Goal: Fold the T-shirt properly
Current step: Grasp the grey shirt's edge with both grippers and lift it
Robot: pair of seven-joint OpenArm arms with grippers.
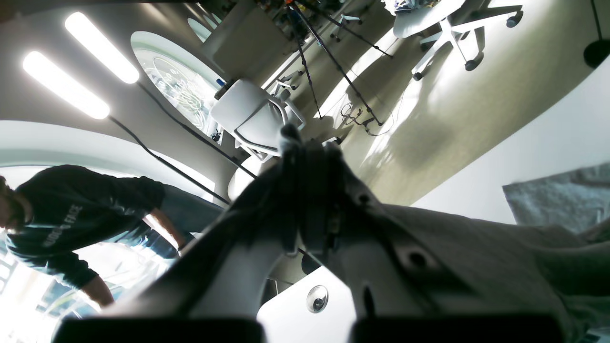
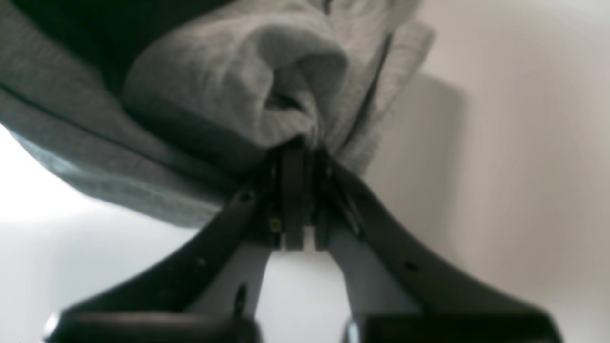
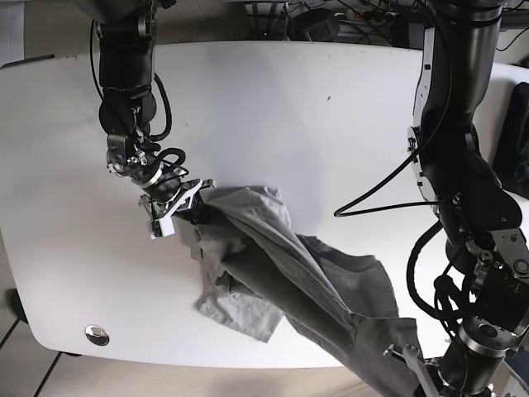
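Right gripper [image 2: 298,143]: jaws fully closed, a bunched wad of the grey T-shirt [image 3: 273,273] pinched at the tips. Cloth balloons right above the pinch, so it's holding several layers, not one clean edge.

Left gripper [image 1: 305,143]: jaws look closed in the left wrist view, and pale fabric runs off its side toward the lower right. The base view shows a taut band of shirt running up to that arm at the near right corner of the desk [image 3: 331,124]. Reads as clamped on the shirt, but the pinch point itself is dark and partly hidden.

Shirt position: stretched diagonally, from the right gripper over the left-centre of the desk to the near right corner, where it's held high above the desk. A loose flap lies flat on the desk toward the near left corner, near the round grommet [image 3: 97,334]. The rest is ridged and twisted between the two grips.

My read of the step: spread it flat before any fold.

How to do it well:
- Keep both grips firm; a multi-layer wad slips easily.
- Pull the two ends apart evenly, just enough to take the twist out.
- Bring the left end down over the desk so nothing hangs off.
- Lower together, so the slack flap doesn't get trapped underneath.
- Release only once the cloth is lying on the desk.

Risk: the ridge gets pressed in as a crease if it's laid down twisted.
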